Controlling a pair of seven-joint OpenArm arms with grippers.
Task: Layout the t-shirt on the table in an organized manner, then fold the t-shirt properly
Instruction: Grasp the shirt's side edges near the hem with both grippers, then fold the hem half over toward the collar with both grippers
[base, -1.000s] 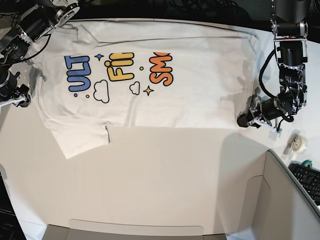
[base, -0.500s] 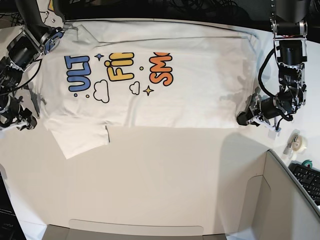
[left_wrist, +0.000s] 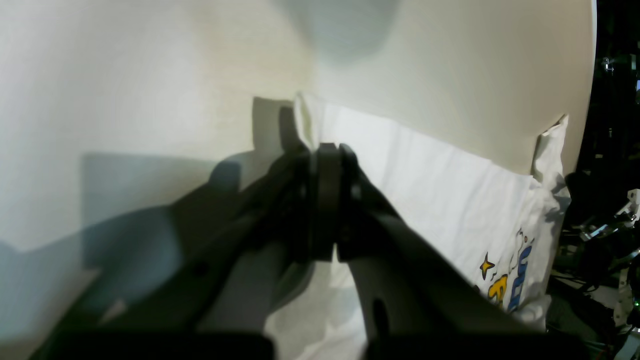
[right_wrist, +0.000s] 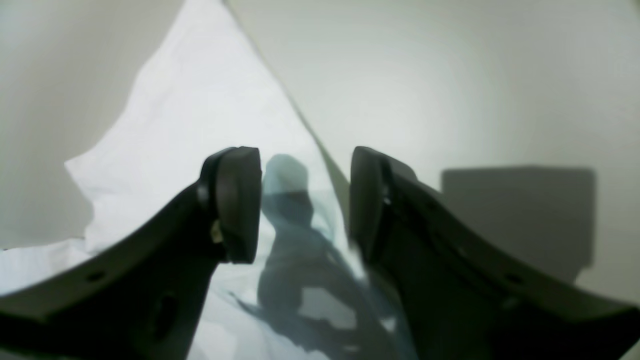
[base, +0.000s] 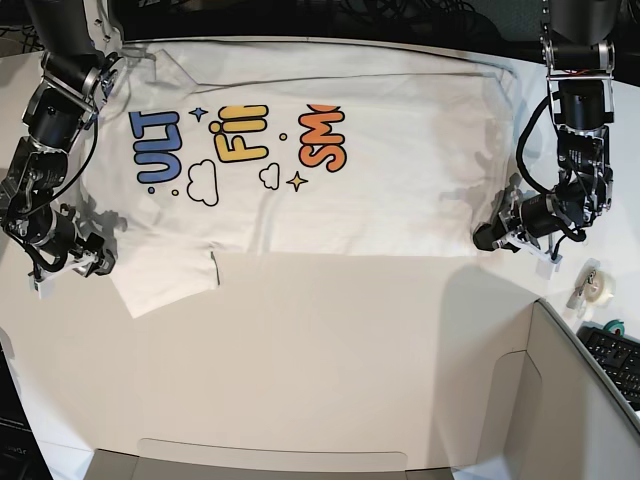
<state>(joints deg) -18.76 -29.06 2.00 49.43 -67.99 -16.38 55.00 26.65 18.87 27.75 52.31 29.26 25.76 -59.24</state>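
The white t-shirt (base: 380, 200) lies spread flat on the off-white table (base: 330, 350), its print of coloured letters facing up. My left gripper (base: 484, 241) is at the shirt's lower right corner. In the left wrist view it (left_wrist: 327, 150) is shut on the t-shirt (left_wrist: 440, 195) at that corner, low on the table (left_wrist: 125, 75). My right gripper (base: 102, 262) is at the shirt's lower left sleeve. In the right wrist view it (right_wrist: 302, 200) is open, with the sleeve cloth (right_wrist: 200, 115) below and between its fingers (right_wrist: 237, 200).
A grey cardboard box (base: 560, 400) stands at the front right and along the front edge. A tape roll (base: 595, 285) and a keyboard (base: 615, 360) lie right of my left arm. Dark cables run along the back edge of the table.
My right arm has moved a short way down along the shirt's left edge to the lower sleeve. My left gripper has stayed on the right corner.
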